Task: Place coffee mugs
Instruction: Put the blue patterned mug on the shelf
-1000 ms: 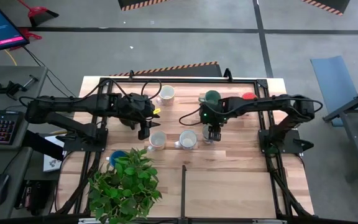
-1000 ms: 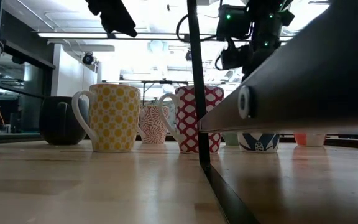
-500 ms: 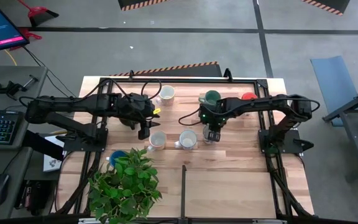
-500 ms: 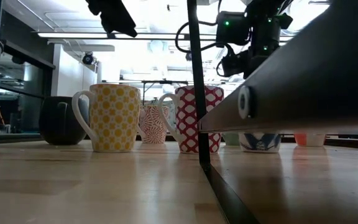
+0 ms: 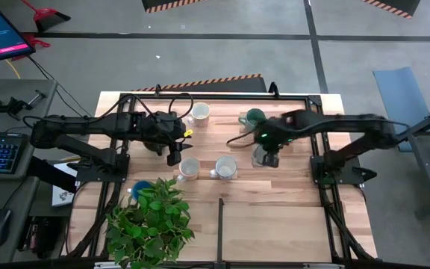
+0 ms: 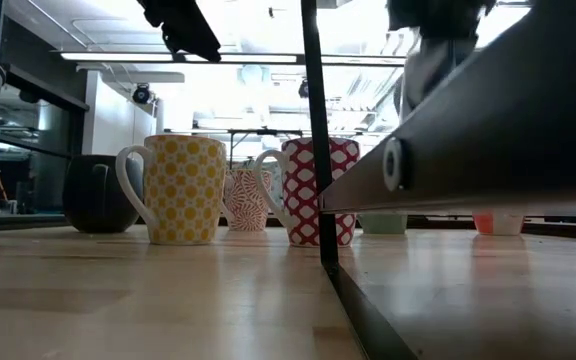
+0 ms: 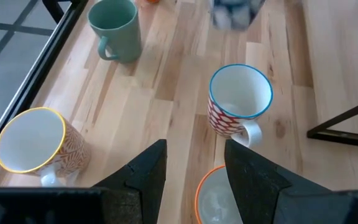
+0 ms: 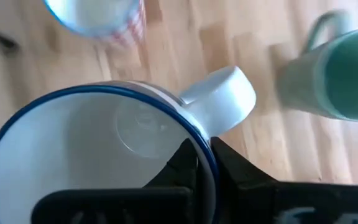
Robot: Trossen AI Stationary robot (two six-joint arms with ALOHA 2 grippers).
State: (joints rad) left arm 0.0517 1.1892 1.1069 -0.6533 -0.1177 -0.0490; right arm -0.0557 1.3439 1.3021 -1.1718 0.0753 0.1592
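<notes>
My right gripper [image 5: 266, 157] is shut on a white mug with a blue rim [image 8: 98, 162], held above the table right of centre, in front of the green mug [image 5: 254, 117]. My left gripper [image 7: 194, 168] hangs open over a yellow-patterned mug [image 6: 183, 190]. Beside that mug stands a red-patterned mug [image 7: 238, 102]. An orange-patterned mug [image 7: 33, 146] stands at the far side. A blue mug [image 5: 142, 188] stands by the plant, and another mug [image 6: 498, 222] shows beyond the bar. All of these rest on their bases. My right gripper grips the mug's rim [image 8: 191, 134] right beside the handle [image 8: 225, 99], one finger inside the mug and one outside. The fingers come from above, pointing down. The mug hangs upright below them, clear of the table.
A leafy potted plant [image 5: 151, 220] stands at the near left. A dark metal frame [image 5: 220, 224] runs round the table and down its near middle. A dark round pot [image 6: 98, 195] stands at the left in the low view. Bare wood lies at the near right.
My right gripper has shut on the blue-rimmed mug's rim, lifted the mug off the table and carried it a little toward the right edge. The mug no longer stands on the wood in the low view.
</notes>
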